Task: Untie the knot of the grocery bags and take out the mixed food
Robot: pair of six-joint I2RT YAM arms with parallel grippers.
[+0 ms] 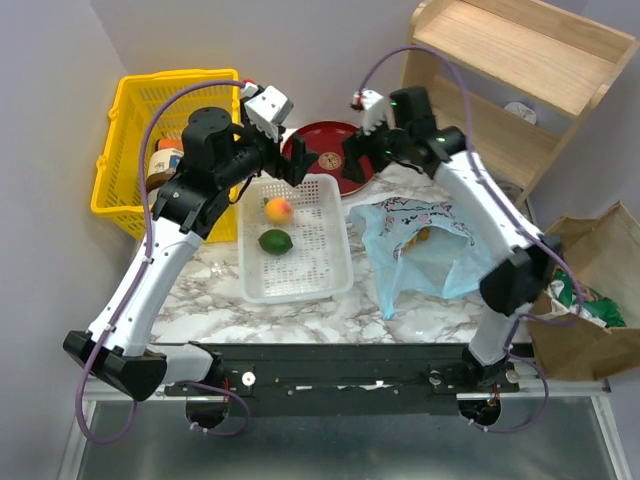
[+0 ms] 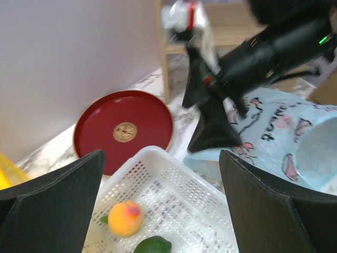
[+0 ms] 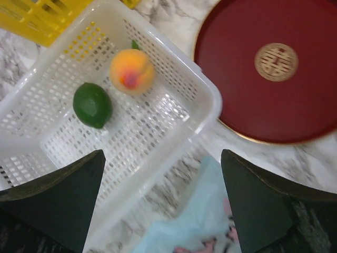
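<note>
Blue bag (image 1: 450, 270) just beside white basket's (image 1: 305, 268) rim, orange (image 1: 279, 209) and lime (image 1: 275, 241) inside

You have on the marble tabletop (image 1: 300, 322):
- one white perforated basket (image 1: 297, 290), centre;
- one round red plate (image 1: 322, 136) with a gold emblem, just behind that basket;
- one yellow mesh basket (image 1: 128, 110), far left, holding a jar (image 1: 165, 160);
- one wooden shelf unit (image 1: 520, 50), far right corner.

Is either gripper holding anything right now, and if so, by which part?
Nothing is held. The left gripper and the right gripper are both open and empty.
</note>
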